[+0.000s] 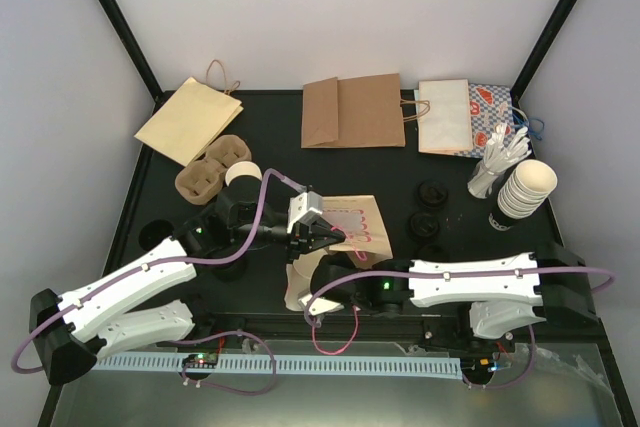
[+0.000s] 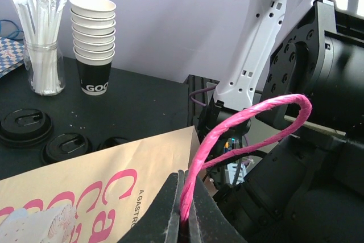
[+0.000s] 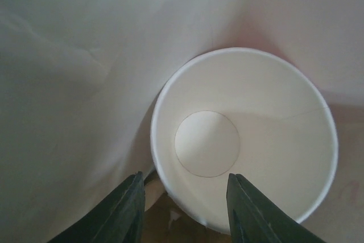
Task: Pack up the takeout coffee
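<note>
The takeout coffee cup (image 3: 278, 135) is white with a rolled rim and an empty cream interior in which the round base disc shows. It sits inside the paper bag (image 1: 358, 222), whose pale walls close in around it and leave little free room. The right claw (image 3: 183, 177) is released, jaws apart astride the cup's near wall. The left claw (image 2: 185, 200) is clenched on the bag's pink handle (image 2: 250, 120) above the desk (image 2: 142, 103).

One jar (image 1: 482, 185) of straws; beside it one cup stack (image 1: 525, 192), three black lids (image 1: 428, 223). Behind and left of it: five paper bags (image 1: 352, 112), one carrier (image 1: 205, 172), one single cup (image 3: 244, 140).
</note>
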Robot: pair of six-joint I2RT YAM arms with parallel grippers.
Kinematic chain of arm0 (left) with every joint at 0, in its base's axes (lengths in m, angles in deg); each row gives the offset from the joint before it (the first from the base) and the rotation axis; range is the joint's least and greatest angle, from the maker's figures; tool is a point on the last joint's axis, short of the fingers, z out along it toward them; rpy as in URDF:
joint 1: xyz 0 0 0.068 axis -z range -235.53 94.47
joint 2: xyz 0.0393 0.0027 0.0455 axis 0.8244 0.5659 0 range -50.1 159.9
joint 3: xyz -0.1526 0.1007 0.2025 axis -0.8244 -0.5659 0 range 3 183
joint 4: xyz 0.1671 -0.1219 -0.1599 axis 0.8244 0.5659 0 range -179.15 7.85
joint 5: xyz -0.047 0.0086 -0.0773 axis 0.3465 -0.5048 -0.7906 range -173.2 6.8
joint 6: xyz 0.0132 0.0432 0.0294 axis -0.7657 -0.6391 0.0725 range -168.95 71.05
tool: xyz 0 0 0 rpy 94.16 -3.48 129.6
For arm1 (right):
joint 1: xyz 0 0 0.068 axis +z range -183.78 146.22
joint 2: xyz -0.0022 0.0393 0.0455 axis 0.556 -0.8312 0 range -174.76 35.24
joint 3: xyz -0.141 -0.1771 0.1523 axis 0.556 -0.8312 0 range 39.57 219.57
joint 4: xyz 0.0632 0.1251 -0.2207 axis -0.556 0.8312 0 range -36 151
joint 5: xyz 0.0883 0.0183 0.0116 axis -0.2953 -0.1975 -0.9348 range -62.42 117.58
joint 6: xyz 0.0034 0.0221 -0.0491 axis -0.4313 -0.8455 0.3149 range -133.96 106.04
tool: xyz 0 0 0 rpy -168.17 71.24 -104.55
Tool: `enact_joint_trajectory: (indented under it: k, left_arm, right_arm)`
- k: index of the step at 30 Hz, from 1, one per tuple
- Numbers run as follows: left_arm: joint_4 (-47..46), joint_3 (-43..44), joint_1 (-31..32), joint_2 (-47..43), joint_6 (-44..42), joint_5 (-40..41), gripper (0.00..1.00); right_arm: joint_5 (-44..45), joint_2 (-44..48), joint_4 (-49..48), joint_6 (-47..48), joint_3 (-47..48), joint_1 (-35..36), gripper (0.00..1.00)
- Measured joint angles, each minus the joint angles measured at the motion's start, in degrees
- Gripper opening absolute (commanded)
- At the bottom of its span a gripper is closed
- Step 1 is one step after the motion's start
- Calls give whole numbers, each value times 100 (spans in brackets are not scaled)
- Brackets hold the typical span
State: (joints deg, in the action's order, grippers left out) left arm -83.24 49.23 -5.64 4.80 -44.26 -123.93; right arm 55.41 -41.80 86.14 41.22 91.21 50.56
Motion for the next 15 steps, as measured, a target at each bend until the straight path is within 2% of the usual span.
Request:
enact_joint_trajectory:
  k: [9, 15]
  left_arm:
    - [-4, 0, -2, 37, 11, -4, 1]
    - [-35, 0, -2, 37, 59, -11, 2]
  right_arm:
    - [11, -179, 219, 184, 2, -17, 42]
    - [203, -426, 151, 463, 2, -57, 34]
